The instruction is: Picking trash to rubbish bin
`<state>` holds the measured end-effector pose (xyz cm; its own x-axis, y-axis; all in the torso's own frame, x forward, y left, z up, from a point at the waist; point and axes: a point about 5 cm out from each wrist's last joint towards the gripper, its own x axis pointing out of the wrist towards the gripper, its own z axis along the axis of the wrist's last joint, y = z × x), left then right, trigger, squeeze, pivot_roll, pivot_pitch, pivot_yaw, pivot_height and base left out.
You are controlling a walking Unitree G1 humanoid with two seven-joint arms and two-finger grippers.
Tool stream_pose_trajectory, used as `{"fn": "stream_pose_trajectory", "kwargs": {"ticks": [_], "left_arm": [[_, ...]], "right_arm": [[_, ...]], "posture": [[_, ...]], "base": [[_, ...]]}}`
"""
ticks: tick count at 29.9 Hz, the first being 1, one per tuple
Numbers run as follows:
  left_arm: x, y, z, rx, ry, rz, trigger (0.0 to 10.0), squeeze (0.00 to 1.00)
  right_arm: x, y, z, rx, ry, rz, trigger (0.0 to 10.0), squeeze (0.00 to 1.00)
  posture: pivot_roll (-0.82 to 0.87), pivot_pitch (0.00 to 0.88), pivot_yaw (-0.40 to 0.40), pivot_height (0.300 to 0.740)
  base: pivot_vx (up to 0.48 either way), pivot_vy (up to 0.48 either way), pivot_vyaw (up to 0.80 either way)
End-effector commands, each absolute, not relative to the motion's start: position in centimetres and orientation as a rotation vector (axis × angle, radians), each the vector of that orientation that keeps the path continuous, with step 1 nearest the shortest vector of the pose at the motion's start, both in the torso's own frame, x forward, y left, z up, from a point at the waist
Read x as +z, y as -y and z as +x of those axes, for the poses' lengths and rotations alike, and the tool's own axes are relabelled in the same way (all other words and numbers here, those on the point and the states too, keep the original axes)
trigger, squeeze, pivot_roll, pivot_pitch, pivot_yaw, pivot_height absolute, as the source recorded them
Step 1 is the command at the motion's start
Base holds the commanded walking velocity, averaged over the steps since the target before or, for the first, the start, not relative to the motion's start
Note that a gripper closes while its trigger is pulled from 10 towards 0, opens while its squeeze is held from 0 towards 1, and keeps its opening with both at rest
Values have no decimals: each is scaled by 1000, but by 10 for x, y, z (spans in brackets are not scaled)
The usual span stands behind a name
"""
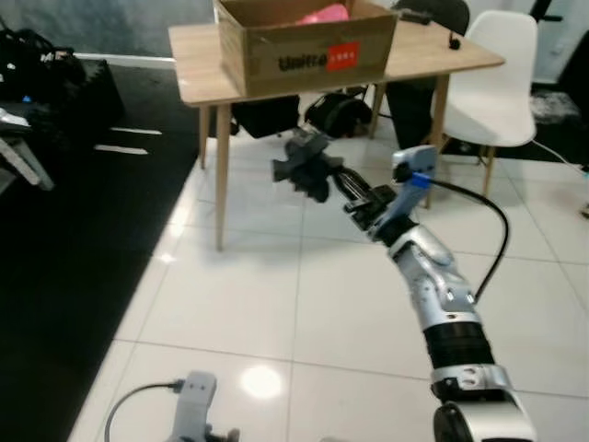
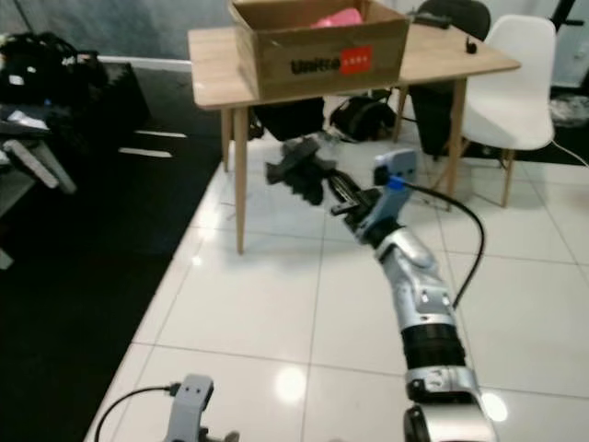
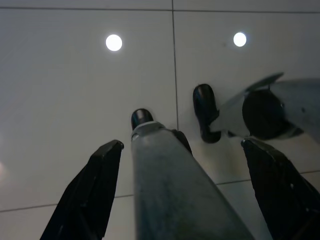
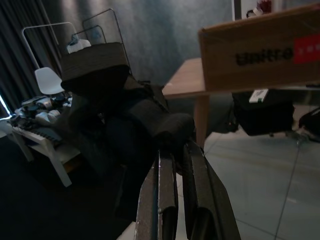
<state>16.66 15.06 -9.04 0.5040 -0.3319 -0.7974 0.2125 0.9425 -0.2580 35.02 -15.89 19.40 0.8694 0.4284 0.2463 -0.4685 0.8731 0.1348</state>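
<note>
My right arm reaches forward above the white tiled floor. Its gripper (image 1: 322, 177) is shut on a crumpled dark grey piece of trash (image 1: 299, 162), held in the air in front of the wooden table (image 1: 198, 64) and higher than its top. In the right wrist view the two fingers (image 4: 167, 200) lie close together under the dark wad (image 4: 120, 115). On the table stands an open cardboard box (image 1: 304, 48) with a red label and something pink (image 1: 324, 14) inside. My left gripper (image 3: 185, 190) hangs idle over the floor, fingers spread wide with nothing in them.
A white chair (image 1: 502, 74) stands right of the table, with black bags (image 1: 340, 112) underneath the table. A black carpet (image 1: 55, 239) covers the floor to the left. A black cable (image 1: 492, 230) loops off my right forearm. My own leg and feet (image 3: 205, 112) appear below the left gripper.
</note>
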Motion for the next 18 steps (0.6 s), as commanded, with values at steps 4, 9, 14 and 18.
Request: {"fn": "stream_pose_trajectory", "kwargs": {"ticks": [4,9,14,18], "left_arm": [[-93,-150,160,-341,-1015,-127,10000,0],[-93,-150,160,-343,-1016,-128,10000,0],[-93,-149,160,-344,-1015,-129,10000,0],[-93,-149,160,-345,-1015,-130,10000,0]], "right_arm": [[196,158,351,472,218,188,10000,0],[196,159,351,463,221,187,10000,0],[197,162,352,449,209,196,10000,0],[197,162,353,448,202,192,10000,0]], "posture": [[-19,85,20,740],[-21,85,19,740],[-22,84,18,740],[-23,83,17,740]], "base": [[361,0,0],[365,0,0],[368,0,0],[368,0,-363]]}}
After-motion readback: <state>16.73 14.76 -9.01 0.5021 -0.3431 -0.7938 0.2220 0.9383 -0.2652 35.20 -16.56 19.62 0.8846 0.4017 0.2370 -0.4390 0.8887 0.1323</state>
